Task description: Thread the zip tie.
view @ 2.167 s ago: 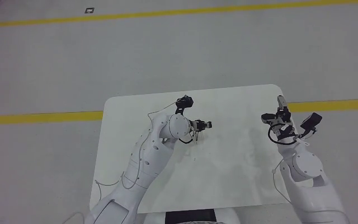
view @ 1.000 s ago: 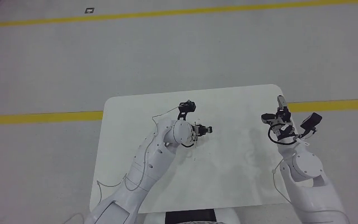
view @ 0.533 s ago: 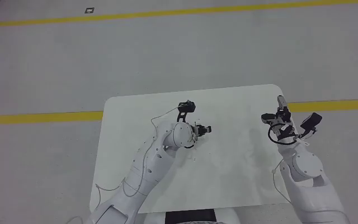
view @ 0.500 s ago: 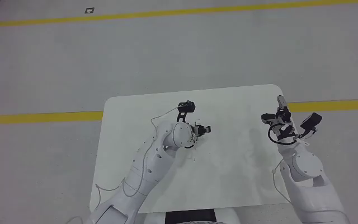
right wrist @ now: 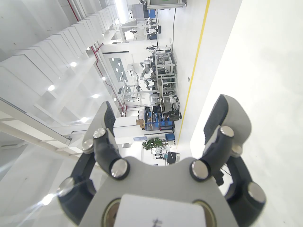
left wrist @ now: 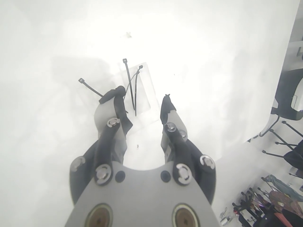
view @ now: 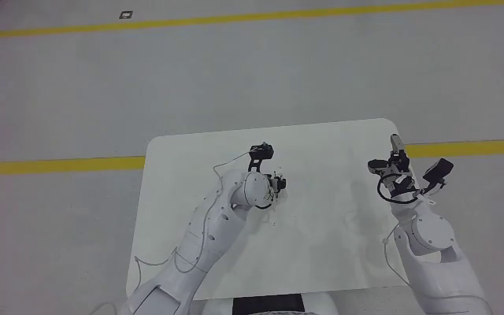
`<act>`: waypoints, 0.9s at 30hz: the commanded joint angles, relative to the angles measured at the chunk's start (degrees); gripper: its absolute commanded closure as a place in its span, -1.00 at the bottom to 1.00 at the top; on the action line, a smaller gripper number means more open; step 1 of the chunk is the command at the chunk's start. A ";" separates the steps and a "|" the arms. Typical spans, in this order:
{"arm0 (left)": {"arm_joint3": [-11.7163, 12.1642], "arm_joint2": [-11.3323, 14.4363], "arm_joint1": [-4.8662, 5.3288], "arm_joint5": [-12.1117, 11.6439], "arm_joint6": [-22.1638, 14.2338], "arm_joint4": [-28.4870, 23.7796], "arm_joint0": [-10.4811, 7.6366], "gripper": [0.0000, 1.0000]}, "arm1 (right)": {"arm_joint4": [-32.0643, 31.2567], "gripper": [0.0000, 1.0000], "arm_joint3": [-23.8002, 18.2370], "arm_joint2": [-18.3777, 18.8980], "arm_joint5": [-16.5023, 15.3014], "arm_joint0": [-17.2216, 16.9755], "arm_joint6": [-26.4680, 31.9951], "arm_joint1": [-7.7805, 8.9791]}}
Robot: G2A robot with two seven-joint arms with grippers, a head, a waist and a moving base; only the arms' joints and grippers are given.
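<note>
Just beyond left gripper (left wrist: 143,94), three zip ties (left wrist: 129,81)

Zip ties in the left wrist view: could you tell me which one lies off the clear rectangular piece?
The lone zip tie on the bare table, ending beside the left claw; the other two lie together on the clear piece.

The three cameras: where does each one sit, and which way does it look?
Top view: above the arms, looking down at the table; left arm, right arm and the left claw show.
Left wrist view: on the left wrist, looking along its open claw at black zip ties on the table.
Right wrist view: on the right wrist, looking past the open right claw into the hall.
Shared: top and left wrist views both show the left claw and table.
</note>
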 commanded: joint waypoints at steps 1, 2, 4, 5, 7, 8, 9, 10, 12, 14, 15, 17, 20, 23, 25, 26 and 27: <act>0.90 0.12 -0.18 0.00 0.17 -0.06 -0.39 0.36 | 0.00 -1.00 0.00 0.00 0.00 0.00 0.00 0.00; 1.30 0.21 -0.27 0.00 0.21 -0.11 -0.59 0.36 | 0.00 -1.00 0.00 0.00 0.00 0.00 0.00 0.00; 2.24 0.47 -0.48 0.00 0.30 -0.17 -1.10 0.38 | 0.00 -1.00 0.00 0.00 0.00 0.00 0.00 0.00; 2.67 0.59 -0.58 0.00 0.37 -0.16 -1.32 0.38 | 0.00 -1.00 0.00 0.00 0.00 0.00 0.00 0.00; 3.66 0.82 -0.82 0.00 0.54 0.11 -1.85 0.42 | 0.00 -1.00 0.00 0.00 0.00 0.00 0.00 0.00; 4.02 0.86 -0.93 0.00 0.64 0.10 -2.01 0.44 | 0.00 -1.00 0.00 0.00 0.00 0.00 0.00 0.00; 4.41 0.85 -1.04 0.00 0.72 0.16 -2.17 0.44 | 0.00 -1.00 0.00 0.00 0.00 0.00 0.00 0.00; 4.86 0.77 -1.18 0.00 0.87 0.27 -2.35 0.48 | 0.00 -1.00 0.00 0.00 0.00 0.00 0.00 0.00; 5.41 0.66 -1.40 0.00 1.05 0.42 -2.54 0.52 | 0.00 -1.00 0.00 0.00 0.00 0.00 0.00 0.00; 5.91 0.53 -1.64 0.00 1.13 0.68 -2.67 0.56 | 0.00 -1.00 0.00 0.00 0.00 0.00 0.00 0.00; 6.07 0.49 -1.74 0.00 1.11 0.81 -2.71 0.60 | 0.00 -1.00 0.00 0.00 0.00 0.00 0.00 0.00; 6.37 0.38 -1.95 0.00 1.04 1.11 -2.77 0.60 | 0.00 -1.00 0.00 0.00 0.00 0.00 0.00 0.00; 6.86 0.28 -2.25 0.00 0.81 1.61 -2.90 0.60 | 0.00 -1.00 0.00 0.00 0.00 0.00 0.00 0.00; 7.41 0.30 -2.53 0.00 0.44 2.10 -3.11 0.62 | 0.00 -1.00 0.00 0.00 0.00 0.00 0.00 0.00; 7.94 0.30 -2.76 0.00 0.25 2.62 -3.28 0.64 | 0.00 -1.00 0.00 0.00 0.00 0.00 0.00 0.00; 8.13 0.28 -2.87 0.00 0.20 2.82 -3.34 0.64 | 0.00 -1.00 0.00 0.00 0.00 0.00 0.00 0.00; 8.36 0.23 -3.01 0.00 0.15 3.00 -3.40 0.64 | 0.00 -1.00 0.00 0.00 0.00 0.00 0.00 0.00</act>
